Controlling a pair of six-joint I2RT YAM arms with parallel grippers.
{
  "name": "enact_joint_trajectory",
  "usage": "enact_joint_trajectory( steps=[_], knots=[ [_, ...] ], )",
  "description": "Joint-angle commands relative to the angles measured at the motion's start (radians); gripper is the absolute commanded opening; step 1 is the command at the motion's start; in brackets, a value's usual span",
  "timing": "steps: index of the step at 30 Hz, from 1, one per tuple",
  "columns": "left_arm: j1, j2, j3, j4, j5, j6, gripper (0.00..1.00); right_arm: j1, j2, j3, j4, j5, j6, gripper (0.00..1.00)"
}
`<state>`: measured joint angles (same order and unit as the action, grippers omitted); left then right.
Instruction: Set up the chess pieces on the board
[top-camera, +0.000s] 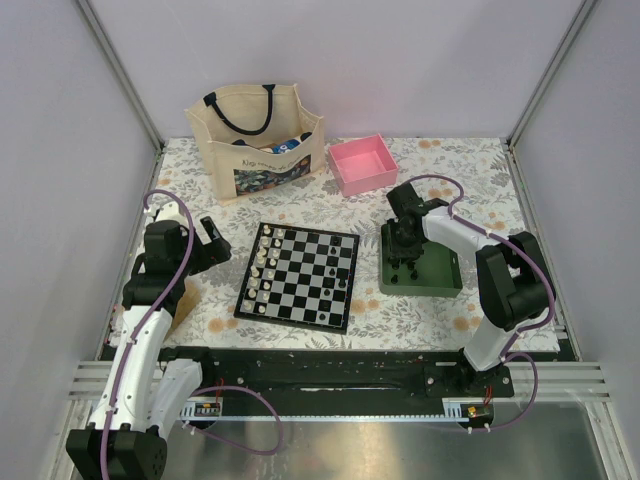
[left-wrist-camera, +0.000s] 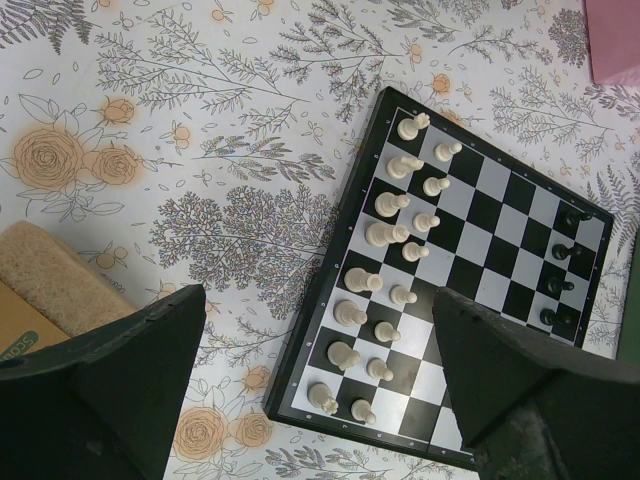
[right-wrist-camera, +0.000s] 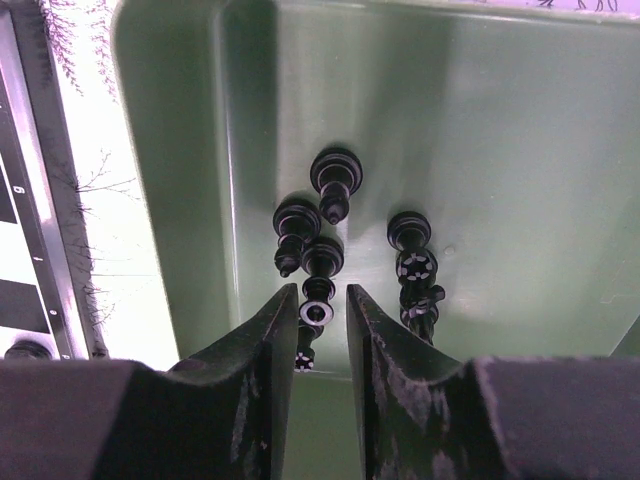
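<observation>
Our right gripper (right-wrist-camera: 321, 292) straddles a black piece (right-wrist-camera: 321, 262) in the tray (top-camera: 420, 290) right of the board (top-camera: 310, 290), though we cannot tell if it grips, while our left gripper (left-wrist-camera: 318, 295) hangs released left of it.

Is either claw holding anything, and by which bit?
Left claw empty. Right claw straddles a black chess piece lying in the green tray; whether it grips yet cannot be told.

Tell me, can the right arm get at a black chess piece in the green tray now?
Probably yes. The right arm is down inside the green tray, its jaws standing either side of one black chess piece with nothing between. Other pieces lie close beside it.
</observation>
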<state>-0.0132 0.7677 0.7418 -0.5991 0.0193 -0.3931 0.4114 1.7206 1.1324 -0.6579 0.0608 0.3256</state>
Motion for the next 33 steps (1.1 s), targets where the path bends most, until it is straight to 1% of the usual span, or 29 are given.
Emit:
enact_joint_trajectory(
  steps=[1,3,11,14,21,24,28,33],
  knots=[
    [-0.002,-0.004,0.010,0.035,-0.015,-0.004,0.99,-0.008,0.007,0.038,0.011,-0.003,-0.014,0.34],
    [-0.002,-0.002,0.008,0.033,-0.015,-0.004,0.99,-0.008,0.002,0.036,0.012,-0.004,-0.017,0.34],
    [-0.002,-0.002,0.008,0.036,-0.016,-0.004,0.99,-0.006,-0.010,0.043,0.006,-0.004,-0.020,0.22],
    [-0.002,-0.004,0.008,0.035,-0.015,-0.004,0.99,-0.008,-0.030,0.047,-0.005,-0.003,-0.022,0.20],
    [-0.002,-0.001,0.010,0.035,-0.009,-0.006,0.99,-0.006,-0.144,0.067,-0.068,0.013,-0.025,0.20],
    [-0.002,0.001,0.010,0.033,-0.009,-0.004,0.99,-0.006,-0.196,0.082,-0.085,-0.005,0.000,0.20],
    [-0.004,-0.002,0.010,0.035,-0.010,-0.006,0.99,0.041,-0.243,0.113,-0.104,0.007,0.020,0.20],
    [-0.004,-0.004,0.011,0.035,-0.009,-0.004,0.99,0.138,-0.224,0.155,-0.098,0.007,0.044,0.20]
  ],
)
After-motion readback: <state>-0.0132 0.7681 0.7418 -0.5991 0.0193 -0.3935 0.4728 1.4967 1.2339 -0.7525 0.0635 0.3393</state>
